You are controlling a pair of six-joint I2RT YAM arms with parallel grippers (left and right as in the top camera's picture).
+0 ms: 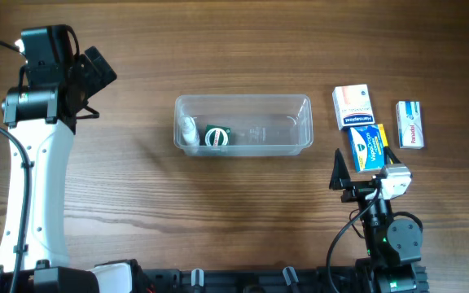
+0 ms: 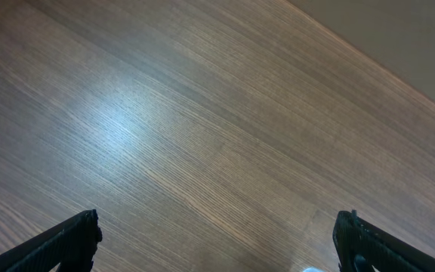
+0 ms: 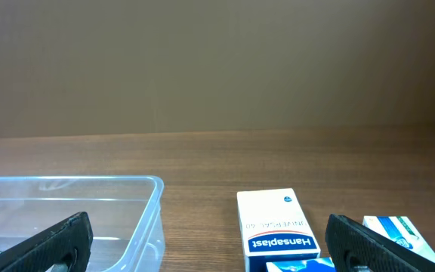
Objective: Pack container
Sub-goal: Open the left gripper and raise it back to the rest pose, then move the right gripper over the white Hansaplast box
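The clear plastic container (image 1: 259, 98) stands at the table's middle. Inside its left end lie a small white bottle (image 1: 187, 130) and a round green-lidded item (image 1: 216, 137). My right gripper (image 1: 365, 168) is open and empty, raised at the container's right, just in front of a blue box (image 1: 368, 146). In the right wrist view the container's corner (image 3: 146, 224) is at the left and a white Hansaplast box (image 3: 275, 225) lies between my open fingers (image 3: 210, 249). My left gripper (image 1: 96, 72) is far left, open and empty, over bare wood (image 2: 217, 242).
Three small boxes lie right of the container: the Hansaplast box (image 1: 352, 106), the blue box touching its near end, and a white-blue box (image 1: 411, 124) farther right, which also shows in the right wrist view (image 3: 396, 231). The left arm's white body (image 1: 31, 187) stands along the left edge.
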